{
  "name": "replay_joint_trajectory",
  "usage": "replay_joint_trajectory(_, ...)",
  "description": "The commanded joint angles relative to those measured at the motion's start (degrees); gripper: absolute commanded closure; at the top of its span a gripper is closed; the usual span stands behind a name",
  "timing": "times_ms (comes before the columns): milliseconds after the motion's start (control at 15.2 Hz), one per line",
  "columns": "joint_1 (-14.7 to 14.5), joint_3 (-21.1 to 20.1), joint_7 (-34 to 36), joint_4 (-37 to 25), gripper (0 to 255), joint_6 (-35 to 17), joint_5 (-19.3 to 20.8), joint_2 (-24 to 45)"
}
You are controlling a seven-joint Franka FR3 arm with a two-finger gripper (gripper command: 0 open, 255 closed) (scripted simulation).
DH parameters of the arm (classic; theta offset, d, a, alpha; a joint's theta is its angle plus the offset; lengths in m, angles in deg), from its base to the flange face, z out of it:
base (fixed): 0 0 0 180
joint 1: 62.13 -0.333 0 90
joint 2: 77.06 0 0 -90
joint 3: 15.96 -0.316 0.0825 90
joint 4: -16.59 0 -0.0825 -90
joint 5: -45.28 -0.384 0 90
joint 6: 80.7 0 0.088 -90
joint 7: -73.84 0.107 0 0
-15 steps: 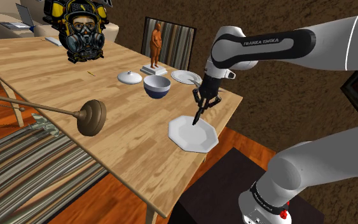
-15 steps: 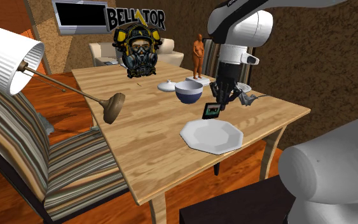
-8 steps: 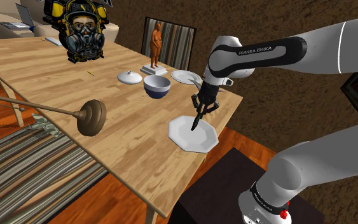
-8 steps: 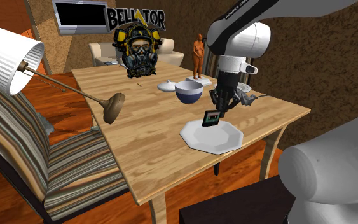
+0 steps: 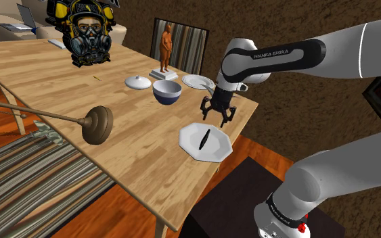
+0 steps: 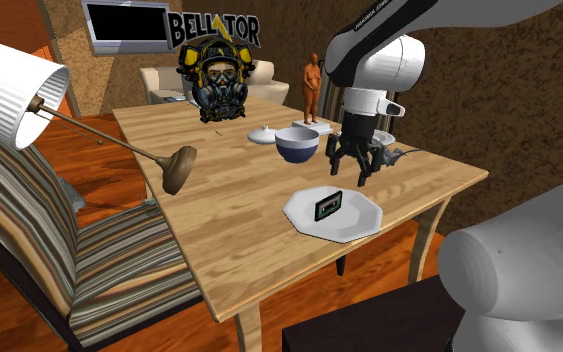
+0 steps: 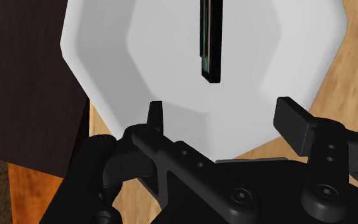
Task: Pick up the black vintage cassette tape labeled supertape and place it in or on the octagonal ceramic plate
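The black cassette tape (image 5: 204, 139) rests inside the white octagonal plate (image 5: 190, 147) near the table's corner, free of the fingers. In the second exterior view the cassette (image 6: 329, 206) shows its labelled face, tilted, on the plate (image 6: 361, 222). My gripper (image 5: 217, 116) hangs open just above the plate's far rim, also seen as the gripper (image 6: 351, 178) between bowl and plate. In the wrist view the cassette (image 7: 208, 44) appears edge-on over the plate (image 7: 273, 57), beyond the gripper (image 7: 225, 118), whose fingertips (image 7: 295, 121) stand wide apart with nothing between them.
A blue bowl (image 5: 167, 91) stands just behind the plate, with a small white lidded dish (image 5: 138, 82), a small plate (image 5: 198, 82) and an orange figurine (image 5: 166, 47) further back. A toppled lamp (image 5: 97, 125) lies across the table. The table edge (image 5: 239, 128) is close by.
The fingers have opened and let go of the cassette, which has dropped from the gripper onto the plate. The hand has stayed roughly in place above the plate.
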Motion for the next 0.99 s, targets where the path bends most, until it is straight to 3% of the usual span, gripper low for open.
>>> replay_joint_trajectory(0, 0.0, 0.0, 0.0, 0.0, 0, 0.0, 0.0, 0.0)
replay_joint_trajectory(132, 0.0, 0.0, 0.0, 0.0, 0, 0.0, 0.0, 0.0)
replay_joint_trajectory(396, 0.6, 1.3, 0.2, -5.9, 0, 7.7, 1.1, -1.7)
replay_joint_trajectory(924, 0.6, 1.3, 0.2, -5.9, 0, 7.7, 1.1, -1.7)
